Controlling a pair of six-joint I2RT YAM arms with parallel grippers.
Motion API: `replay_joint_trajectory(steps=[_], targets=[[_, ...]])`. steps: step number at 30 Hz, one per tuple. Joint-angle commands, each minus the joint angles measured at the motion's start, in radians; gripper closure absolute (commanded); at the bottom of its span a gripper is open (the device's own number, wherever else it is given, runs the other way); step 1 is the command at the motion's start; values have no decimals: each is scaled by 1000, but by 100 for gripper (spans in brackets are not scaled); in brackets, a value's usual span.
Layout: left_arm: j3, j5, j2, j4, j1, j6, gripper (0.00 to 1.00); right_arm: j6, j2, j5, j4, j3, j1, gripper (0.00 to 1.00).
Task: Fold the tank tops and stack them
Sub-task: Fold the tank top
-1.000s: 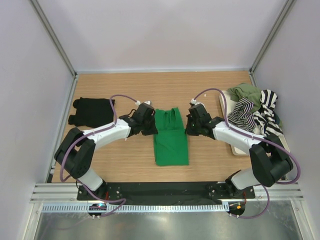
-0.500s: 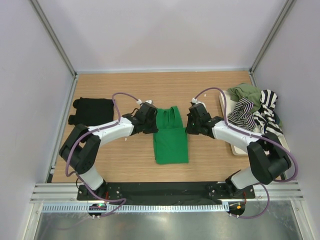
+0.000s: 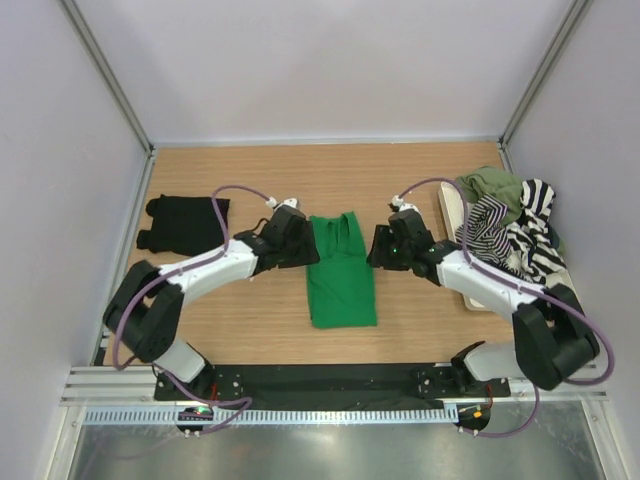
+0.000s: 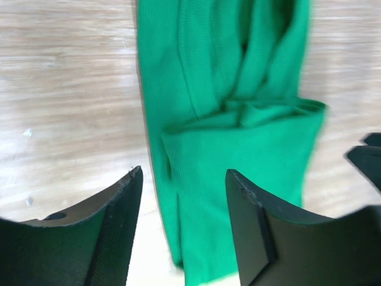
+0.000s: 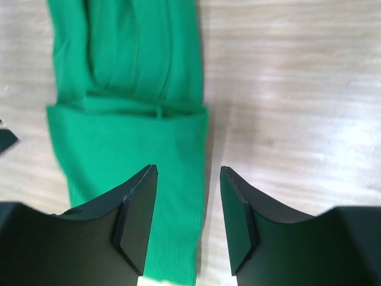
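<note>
- Straddling the left edge of the green tank top (image 4: 238, 155), the left pincer (image 4: 183, 179) has its jaws well apart and grips nothing. The cloth lies flat on the desk (image 3: 300, 170) under the gap.
- Opposite it, the right pincer (image 5: 187, 171) is just as slack. Its jaws are spread over the garment's right edge, with green cloth under one finger and bare wood under the other.
- From above, the two pincers face each other across the upper half of the green top, each low over it, with the arms reaching in from either side.
- The green tank top lies at the desk's centre as a long narrow strip, strap end toward the far wall. A crosswise fold edge shows partway along it.
- Well to the left, the black tank top (image 3: 185, 222) lies as a flat folded bundle near the desk's left edge.
- At the far right, the striped tank tops (image 3: 530, 225) and an olive one (image 3: 490, 183) are heaped, crumpled, on a pale tray (image 3: 449, 205), the olive at the far end of the heap.
</note>
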Motion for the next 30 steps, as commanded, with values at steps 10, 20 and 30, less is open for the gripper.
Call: replay_joint_trajectory(steps=[10,20,30], targets=[[-251,-15,-287,-12,-253,-175,40,37,-353,-305,-103,-290,39,38],[-340,-32,-293,17,-341,-258,40,106,-372,-256,-102,-332,168,48],[-352,-3,-235,86,-359,-278,51,126,-320,-179,-74,-338,229,60]])
